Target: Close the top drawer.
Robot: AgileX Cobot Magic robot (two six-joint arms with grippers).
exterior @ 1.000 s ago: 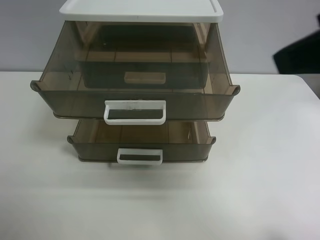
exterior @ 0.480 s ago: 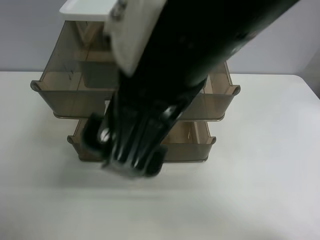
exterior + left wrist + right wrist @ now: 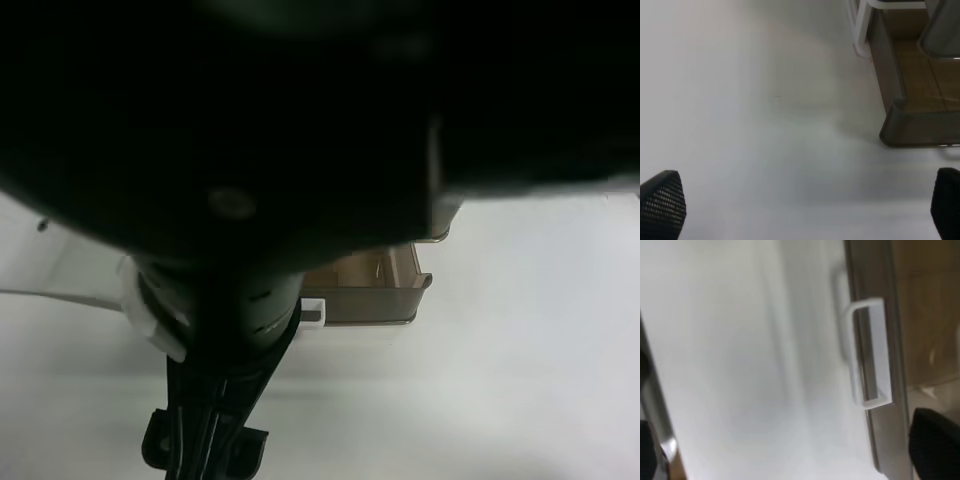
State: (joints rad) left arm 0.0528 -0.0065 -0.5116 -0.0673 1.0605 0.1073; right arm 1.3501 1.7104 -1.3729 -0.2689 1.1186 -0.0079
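nearest the high camera a dark arm fills most of the view and hides nearly all of the drawers. its lower end hangs low over the table, in front of the drawers. that view does not show whose arm it is.

the left gripper is spread wide and empty, with its fingertips at the two edges of its view. it sits off to the side, probably just keeping out of the way. past it is the corner of the lower drawer, pulled out over the table, with its lower handle just beyond. a grey rounded corner higher up and further on looks like the top drawer, which seems to stand open above the lower one.

of the right gripper both dark fingers show, blurred, and it stands wide open. its camera faces a brown drawer front with a white loop handle, near but untouched, which suggests it is lining up for a push. the blur hides any scuffs, so i cannot say which drawer this front is.

the open lower drawer is the obstacle. a low approach could meet it first, so the push should land on the upper front.
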